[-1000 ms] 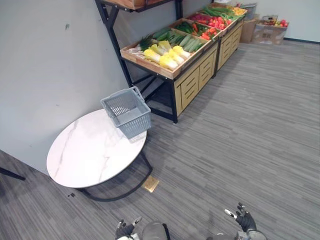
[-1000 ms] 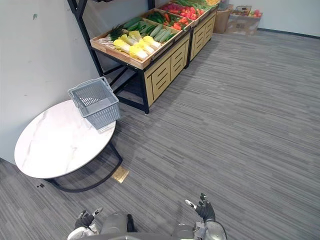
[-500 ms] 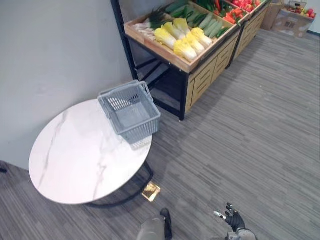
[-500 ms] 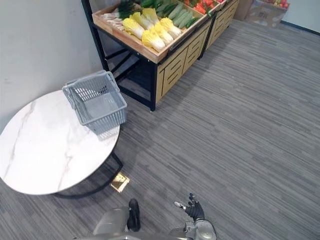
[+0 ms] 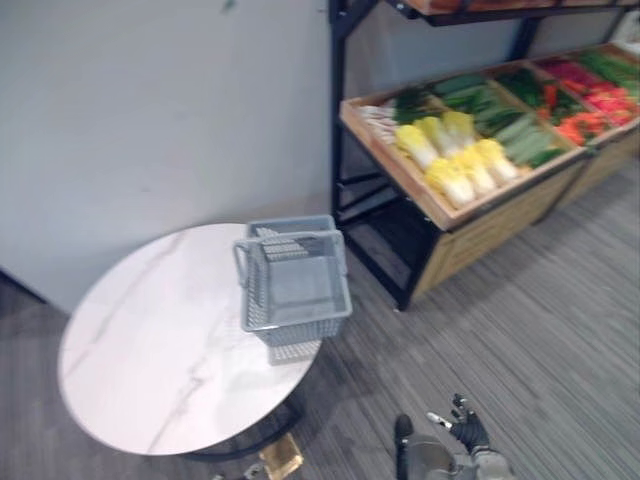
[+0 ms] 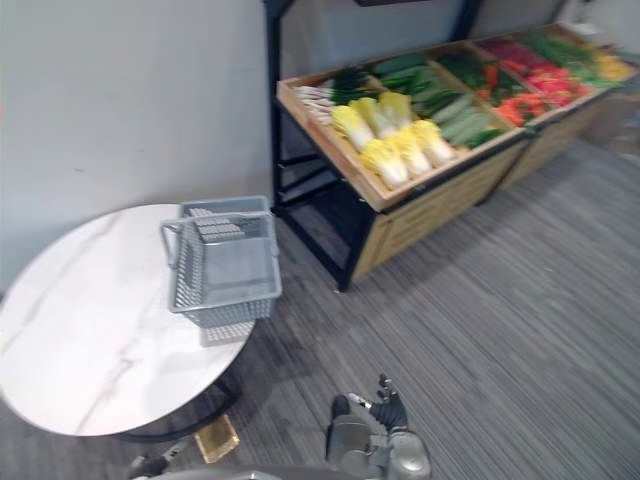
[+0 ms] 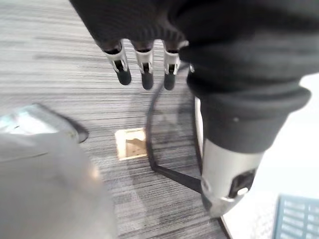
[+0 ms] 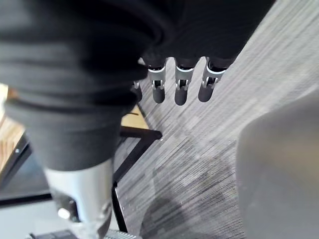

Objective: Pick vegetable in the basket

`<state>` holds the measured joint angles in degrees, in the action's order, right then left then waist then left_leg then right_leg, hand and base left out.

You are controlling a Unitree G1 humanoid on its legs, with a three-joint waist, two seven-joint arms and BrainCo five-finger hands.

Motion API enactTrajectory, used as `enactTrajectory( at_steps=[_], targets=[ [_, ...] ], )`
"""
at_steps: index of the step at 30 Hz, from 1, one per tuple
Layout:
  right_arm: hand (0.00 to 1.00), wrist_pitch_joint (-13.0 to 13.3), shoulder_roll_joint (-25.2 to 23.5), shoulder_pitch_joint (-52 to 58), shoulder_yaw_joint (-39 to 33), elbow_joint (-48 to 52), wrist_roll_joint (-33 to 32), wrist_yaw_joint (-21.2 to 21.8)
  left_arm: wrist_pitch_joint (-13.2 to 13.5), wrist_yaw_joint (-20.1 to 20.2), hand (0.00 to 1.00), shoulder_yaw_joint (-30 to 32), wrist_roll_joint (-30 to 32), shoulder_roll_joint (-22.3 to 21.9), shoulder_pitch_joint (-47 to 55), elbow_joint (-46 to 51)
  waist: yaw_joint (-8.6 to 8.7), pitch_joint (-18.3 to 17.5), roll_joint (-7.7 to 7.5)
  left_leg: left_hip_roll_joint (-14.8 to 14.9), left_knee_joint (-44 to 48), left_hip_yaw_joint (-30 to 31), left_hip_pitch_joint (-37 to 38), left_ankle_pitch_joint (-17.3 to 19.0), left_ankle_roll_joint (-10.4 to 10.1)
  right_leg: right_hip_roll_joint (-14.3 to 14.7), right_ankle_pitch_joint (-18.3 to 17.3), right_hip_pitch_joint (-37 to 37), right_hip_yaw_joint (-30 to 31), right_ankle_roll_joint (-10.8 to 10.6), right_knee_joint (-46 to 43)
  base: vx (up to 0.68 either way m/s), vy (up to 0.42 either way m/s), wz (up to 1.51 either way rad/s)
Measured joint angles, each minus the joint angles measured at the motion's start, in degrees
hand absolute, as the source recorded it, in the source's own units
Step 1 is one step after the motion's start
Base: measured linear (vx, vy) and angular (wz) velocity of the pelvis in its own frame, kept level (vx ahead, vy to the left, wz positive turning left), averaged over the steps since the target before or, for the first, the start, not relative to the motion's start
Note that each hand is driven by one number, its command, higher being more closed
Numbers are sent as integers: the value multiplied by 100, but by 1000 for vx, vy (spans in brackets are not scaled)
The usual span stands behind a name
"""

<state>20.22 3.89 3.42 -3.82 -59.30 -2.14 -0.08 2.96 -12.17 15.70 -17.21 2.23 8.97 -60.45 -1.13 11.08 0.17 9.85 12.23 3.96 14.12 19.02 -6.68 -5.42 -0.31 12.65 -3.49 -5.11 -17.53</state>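
Inspector: Viewpoint is swinging wallward; goods are staying put. Hands?
Operator: Left hand and right hand are hanging open, empty. Napa cabbages are lying in the wooden crate; grey basket is sitting empty on the table. Likely firm, bruisable: grip mid-body.

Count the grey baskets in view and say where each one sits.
1. The grey basket sits on the round white table, at the edge nearest the vegetable stand. Others may lie outside the view.
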Motion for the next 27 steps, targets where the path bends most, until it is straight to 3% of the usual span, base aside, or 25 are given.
enactTrajectory(
  at_steps=[1,4,9,10,15,21,24,26,27],
  targets=[
    [0,-33,29,-18,0,-1,-1,-2,-30,-26,0,73,-18,-50,-21,-1,-20,-24,104,47,-13,4,0,-101,-36,-13,-80,1,-106,37,-109,358,-293,63],
    [0,-275,71,-29,42,-44,-12,0,-160,-180,0,439,-64,-196,-23,0,-72,-33,62,150,-91,-21,-56,-778,-166,-98,-411,-120,-472,178,-336,277,-268,53],
    [0,-343,21,-15,18,-241,-348,-153,-232,-256,0,471,-62,-130,-24,-16,-66,-50,-17,326,740,-341,-604,-1476,-437,-167,-414,-886,-1108,217,331,161,-205,69],
    [0,-332,10,38,18,-229,-572,-159,-204,-236,0,406,-58,-100,-8,-24,-72,-62,-94,340,754,-525,-671,-1642,-454,-230,-404,-1027,-1256,231,459,70,-87,68],
    [0,-312,-42,17,-27,282,-1438,108,-92,-133,0,11,-51,21,35,-110,-65,-140,-36,323,-223,-1102,-688,-2073,-358,-272,-139,-984,-1613,278,934,25,-66,45],
    [0,-284,27,10,294,2142,-1872,717,-61,-132,0,-335,45,252,33,-93,-50,-106,-112,278,-671,-1182,-901,-2265,-326,-244,264,-987,-1880,305,1538,-87,-17,27],
    [0,-483,250,-169,474,2570,-1887,1024,-69,-112,0,-567,266,314,8,-40,-38,-81,-67,277,-1029,-1297,-922,-2262,-328,-245,313,-919,-1929,244,1648,-132,47,30],
    [0,-483,334,-208,487,2873,-1779,1018,-106,-98,0,-725,276,367,-18,-10,-30,-72,-58,270,-1141,-1316,-1075,-2180,-367,-294,306,-652,-1943,251,1438,-150,78,25],
    [0,-467,413,-307,482,3153,-1573,858,-115,-91,0,-769,327,370,-37,1,-24,-21,-13,306,-1139,-1371,-1181,-1949,-363,-305,305,-447,-1948,250,1265,-156,113,5]
  ],
)
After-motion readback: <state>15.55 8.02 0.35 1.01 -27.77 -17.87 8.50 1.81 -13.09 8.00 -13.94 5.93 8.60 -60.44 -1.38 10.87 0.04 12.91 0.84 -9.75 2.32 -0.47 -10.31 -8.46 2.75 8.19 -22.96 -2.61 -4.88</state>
